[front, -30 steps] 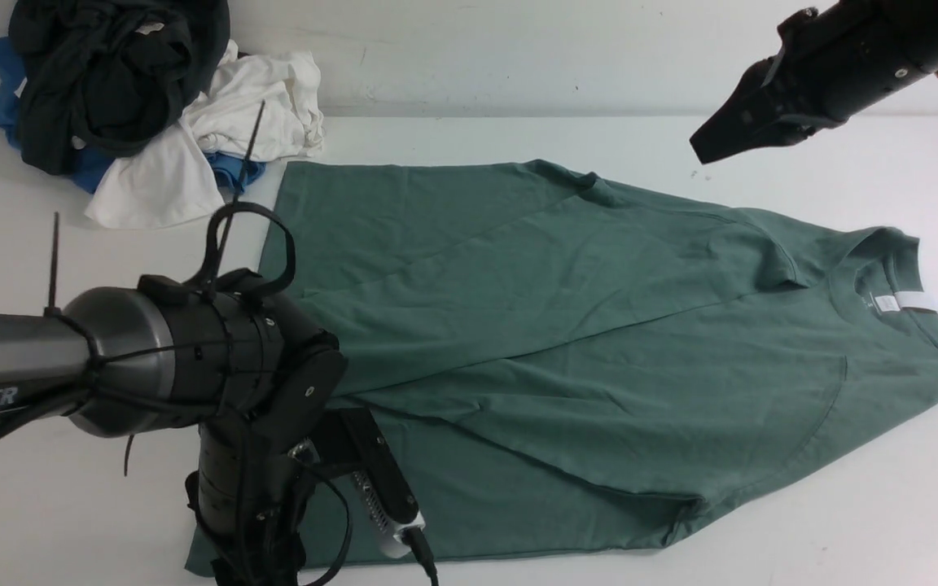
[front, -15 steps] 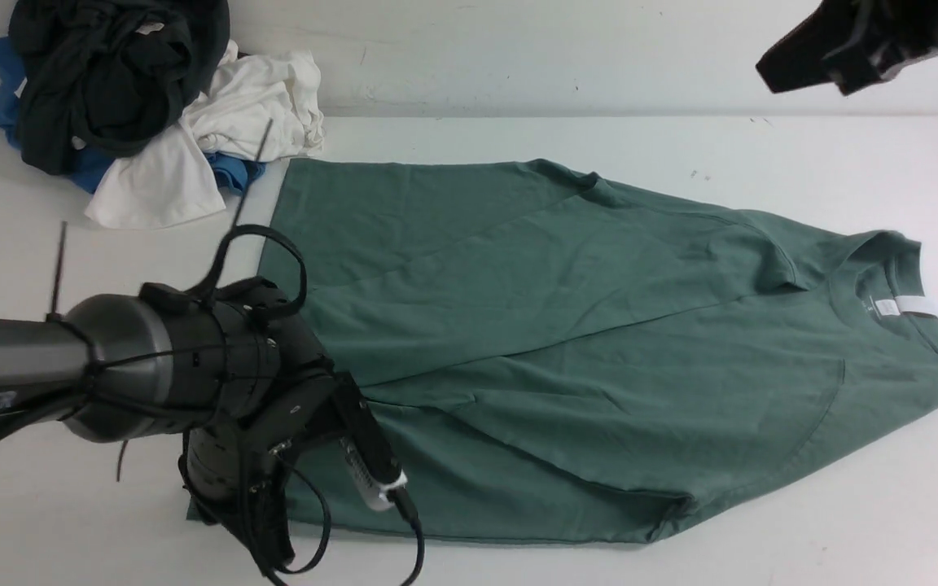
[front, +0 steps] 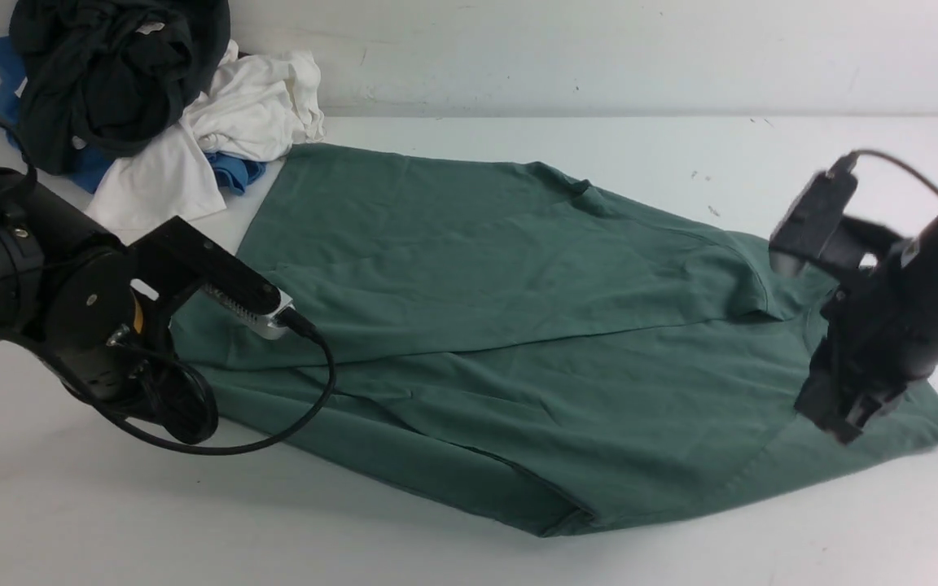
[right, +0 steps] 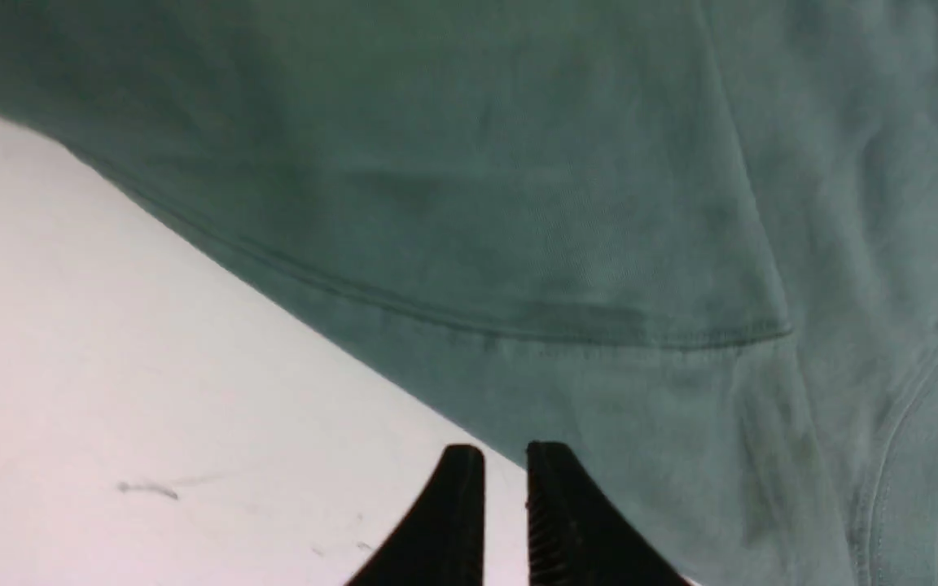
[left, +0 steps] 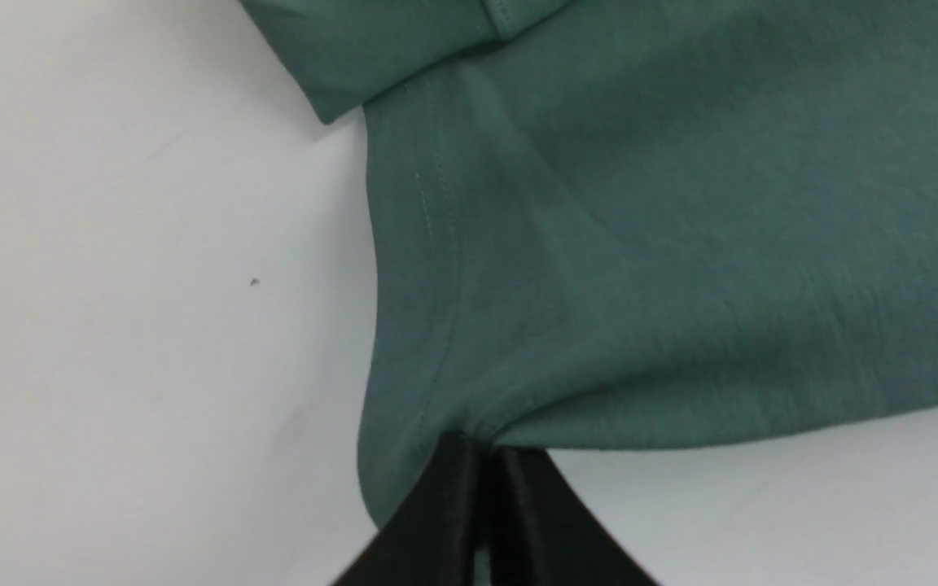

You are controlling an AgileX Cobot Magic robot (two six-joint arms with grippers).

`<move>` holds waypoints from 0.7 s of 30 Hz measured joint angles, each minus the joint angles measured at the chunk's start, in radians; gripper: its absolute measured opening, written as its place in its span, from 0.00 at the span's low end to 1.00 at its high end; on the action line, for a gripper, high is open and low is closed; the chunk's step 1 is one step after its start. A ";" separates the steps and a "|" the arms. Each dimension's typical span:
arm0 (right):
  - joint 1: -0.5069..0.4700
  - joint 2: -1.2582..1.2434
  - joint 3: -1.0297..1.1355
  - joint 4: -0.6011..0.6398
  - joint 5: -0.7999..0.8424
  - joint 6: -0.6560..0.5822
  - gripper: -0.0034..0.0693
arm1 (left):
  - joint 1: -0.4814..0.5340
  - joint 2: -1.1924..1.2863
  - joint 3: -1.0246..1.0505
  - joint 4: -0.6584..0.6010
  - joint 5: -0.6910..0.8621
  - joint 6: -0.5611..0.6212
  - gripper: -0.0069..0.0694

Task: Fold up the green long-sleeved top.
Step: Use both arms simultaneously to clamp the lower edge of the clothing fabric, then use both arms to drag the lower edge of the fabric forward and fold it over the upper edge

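The green top (front: 518, 309) lies stretched across the middle of the tabletop (front: 70, 505), hem end toward the robot's left and shoulder end toward its right. It is just beside the heap of black, white and blue clothes (front: 151, 98) in the far left corner.

Both long sides, sleeves included, are already turned in over the middle, so the body is a long narrow strip with two slanting edges meeting along its length. That first stage looks done, if a little skewed.

The left gripper (left: 481, 456) has its fingers pressed together on the near hem corner. The cloth puckers where they bite, and that end looks lifted a little off the tabletop.

The right gripper (right: 506, 460) sits low at the shoulder edge with only a narrow slit between its fingers. Nothing is plainly caught in them. One finger (right: 567, 521) may brush the cloth, though from here I can't be sure.

What's left, I'd say, is the crosswise folding. The right side has to take hold of the cloth, one end must be carried over onto the other, and perhaps a second halving is needed for a tidy packet.
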 joint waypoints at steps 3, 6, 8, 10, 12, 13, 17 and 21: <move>0.000 0.056 0.046 -0.135 -0.035 0.066 0.37 | 0.020 0.000 0.004 -0.009 0.000 0.015 0.09; 0.000 0.091 0.074 -0.259 -0.093 0.175 0.53 | 0.020 0.000 0.004 -0.017 0.000 0.016 0.09; 0.000 0.105 0.093 -0.321 -0.137 0.234 0.60 | 0.020 0.000 0.004 -0.024 0.000 0.019 0.09; 0.000 0.120 0.110 -0.355 -0.176 0.262 0.64 | 0.020 0.000 0.004 -0.026 0.000 0.020 0.09; 0.000 0.145 0.139 -0.388 -0.206 0.272 0.67 | 0.020 0.000 0.004 -0.030 0.000 0.022 0.09; 0.000 0.165 0.156 -0.400 -0.213 0.271 0.67 | 0.020 0.000 0.004 -0.039 0.001 0.022 0.09; 0.000 0.166 0.162 -0.424 -0.240 0.239 0.49 | 0.020 -0.001 0.004 -0.071 0.009 0.035 0.09; 0.000 0.152 0.155 -0.450 -0.251 0.339 0.19 | 0.020 -0.038 0.003 -0.149 0.043 0.074 0.09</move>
